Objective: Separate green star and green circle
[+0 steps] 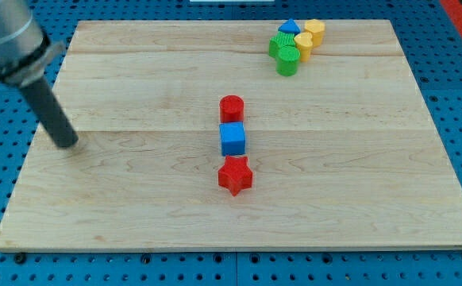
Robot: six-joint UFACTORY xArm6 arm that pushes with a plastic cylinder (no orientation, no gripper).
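Observation:
The green circle [287, 60] stands near the view's top right, touching the green star [279, 43] just above and to its left. They are packed in a cluster with a blue triangle [289, 28] and two yellow blocks [314, 31], [303, 44]. My tip [69, 144] rests on the board at the view's left, far from the green blocks.
A red cylinder [232, 106], a blue cube [232, 138] and a red star [235, 175] form a column at the board's middle. The wooden board [136, 214] lies on a blue perforated table.

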